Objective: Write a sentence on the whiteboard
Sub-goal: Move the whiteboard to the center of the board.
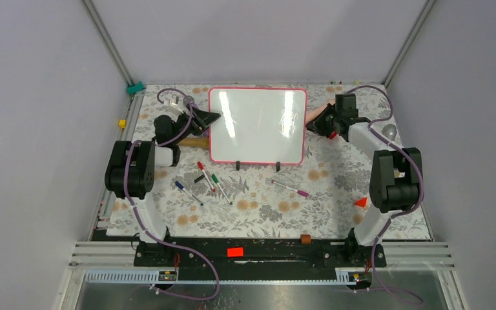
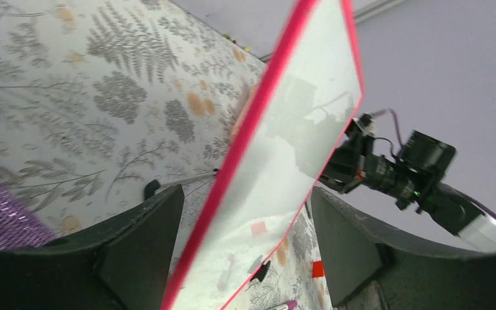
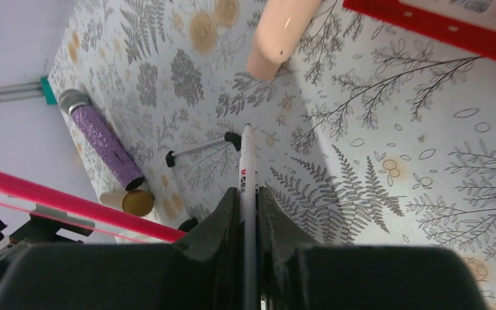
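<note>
1. Two grippers flank the whiteboard [image 1: 257,126], which stands on its small black feet in the upper middle of the top view. Its face shows only glare, and no sentence is on it yet.
2. The left gripper [image 2: 245,194] straddles the board's pink edge with its jaws apart and a gap on each side, so nothing clamps the frame.
3. The right gripper [image 1: 314,123], at the board's right edge, is closed on a thin white marker [image 3: 248,168] whose tip points toward the table [image 1: 265,213].
4. Risk: if the marker presses before the frame is pinched, the board will likely slide or tip over.
5. Risk: the slim marker may swivel between the jaws under writing pressure — strokes would skip or smear.
6. Risk: swinging the marker round to the face could knock the frame's right edge.
</note>
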